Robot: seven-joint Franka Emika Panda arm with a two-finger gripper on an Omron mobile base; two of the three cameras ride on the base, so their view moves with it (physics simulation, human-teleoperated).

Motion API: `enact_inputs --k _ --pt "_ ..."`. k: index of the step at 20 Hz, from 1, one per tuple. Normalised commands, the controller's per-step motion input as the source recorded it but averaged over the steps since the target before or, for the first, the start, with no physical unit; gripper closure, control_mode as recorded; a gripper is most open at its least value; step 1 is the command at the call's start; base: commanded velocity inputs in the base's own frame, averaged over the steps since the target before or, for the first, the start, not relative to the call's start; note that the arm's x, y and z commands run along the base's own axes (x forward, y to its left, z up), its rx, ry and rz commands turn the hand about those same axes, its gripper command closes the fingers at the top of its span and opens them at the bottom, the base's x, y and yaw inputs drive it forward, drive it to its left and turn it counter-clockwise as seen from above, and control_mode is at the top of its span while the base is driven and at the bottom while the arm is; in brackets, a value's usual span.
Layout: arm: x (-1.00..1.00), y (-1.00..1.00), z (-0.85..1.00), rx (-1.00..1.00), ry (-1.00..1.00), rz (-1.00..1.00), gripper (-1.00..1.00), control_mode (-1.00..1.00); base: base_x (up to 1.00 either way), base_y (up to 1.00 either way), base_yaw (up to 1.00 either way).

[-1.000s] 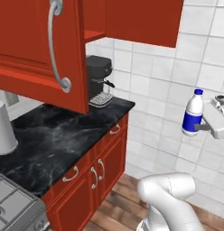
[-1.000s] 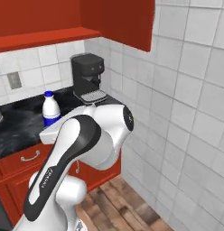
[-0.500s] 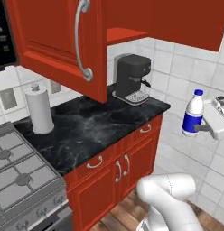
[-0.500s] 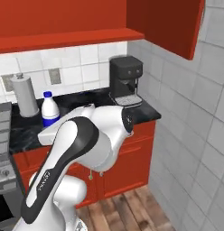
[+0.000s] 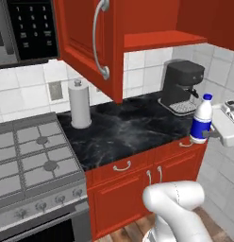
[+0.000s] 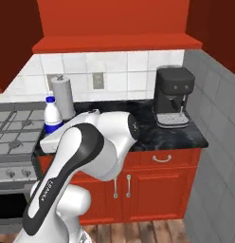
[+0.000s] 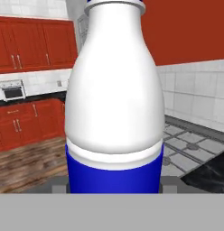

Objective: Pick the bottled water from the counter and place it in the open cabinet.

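Note:
The bottled water (image 5: 202,119) is upright, white with a blue cap and blue label band, and it hangs in the air off the counter's right end. My gripper (image 5: 207,134) is shut on its lower part, with the white hand reaching in from the right. In the hand view the bottled water (image 7: 114,103) stands close up between the fingertips. From the right base it is the bottled water (image 6: 52,115) beside my arm. The black counter (image 5: 123,132) lies to its left. Above is the open cabinet (image 5: 161,40), with its red door (image 5: 86,42) swung out.
A grey paper-towel cylinder (image 5: 79,104) and a black coffee machine (image 5: 182,87) stand on the counter. A gas stove (image 5: 29,160) lies to the left under a microwave (image 5: 24,28). A tiled wall (image 6: 214,118) closes the counter's right end.
The whole scene has slid right in the left base view as the base moved, bringing the stove and microwave into sight. The bottle has stayed in the shut gripper.

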Motion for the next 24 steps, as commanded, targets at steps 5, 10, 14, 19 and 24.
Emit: enact_inputs --k 5,10,14,19,24 --pt "0.0 0.0 0.0 0.0 0.0 0.0 1.0 1.0 0.27 -0.15 0.48" --pt "0.0 0.0 0.0 0.0 0.0 0.0 1.0 1.0 0.29 -0.38 0.41" --pt "0.0 0.0 0.0 0.0 0.0 0.0 1.0 1.0 0.15 -0.9 0.27" --pt "0.0 0.0 0.0 0.0 0.0 0.0 1.0 1.0 0.02 -0.62 0.1" --pt "0.0 0.0 0.0 0.0 0.0 0.0 1.0 1.0 0.37 -0.15 -0.01"
